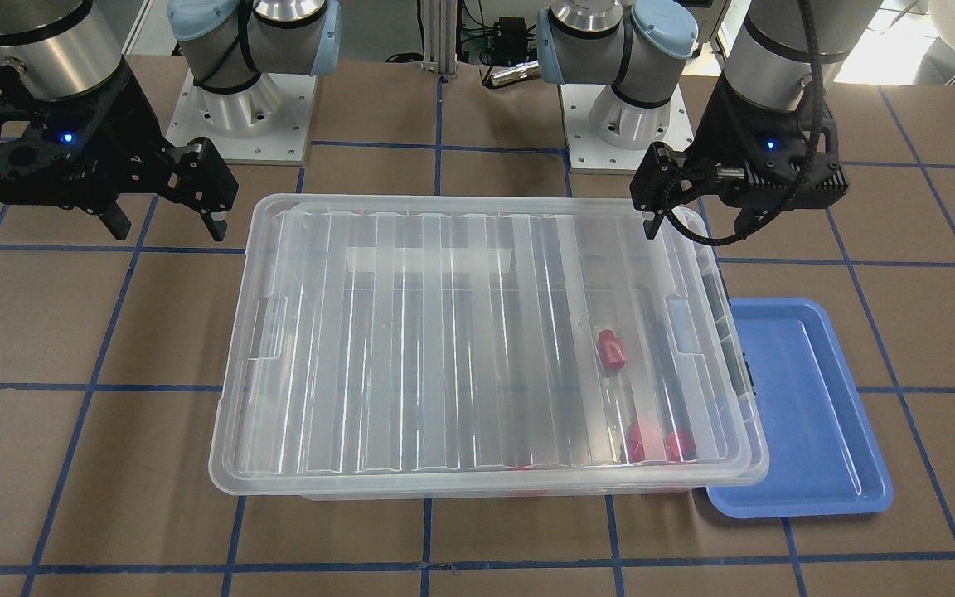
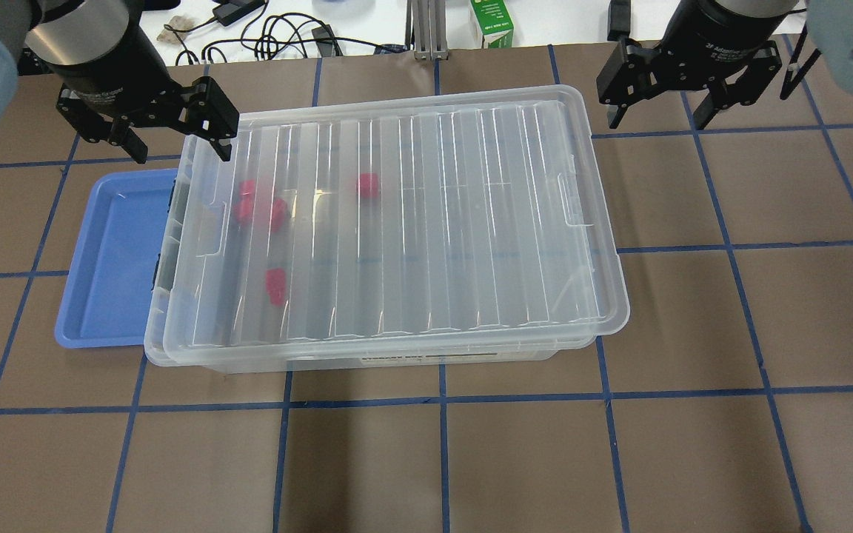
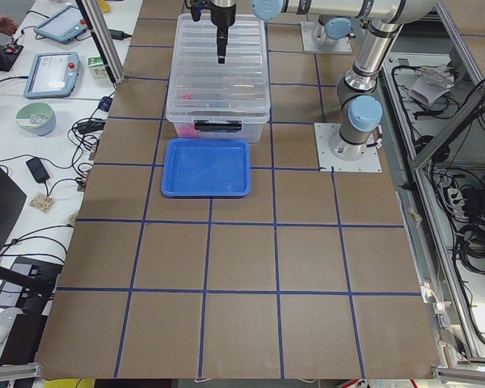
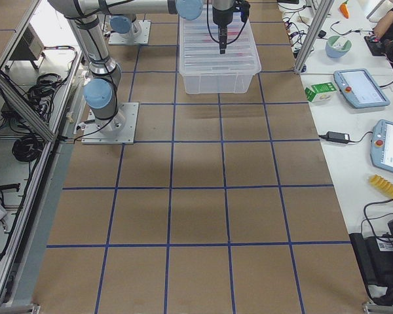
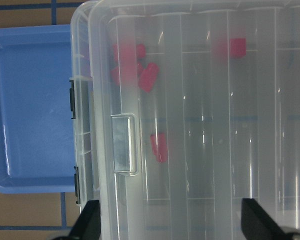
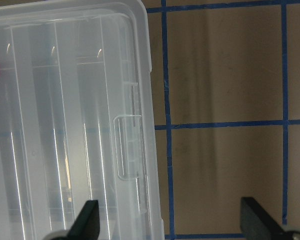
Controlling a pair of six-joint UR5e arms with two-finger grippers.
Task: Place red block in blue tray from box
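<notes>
Nothing is counting as done yet: the red block (image 2: 275, 285) is lying alone inside the box (image 2: 263, 361), apart from three bunched red blocks (image 2: 258, 207), and the ribbed lid (image 1: 444, 332) is covering everything. The blue tray (image 2: 112, 259) is sitting bare, tucked against the box's end. The left gripper (image 2: 178, 148) and right gripper (image 2: 660, 118) are hovering over opposite ends of the box, jaws spread wide, gripping nothing. I'm judging that lifting the lid, picking and placing all remain. The block is looking glossy and stubby through translucent plastic, and the surface (image 2: 693, 333) is showing matte brown.
</notes>
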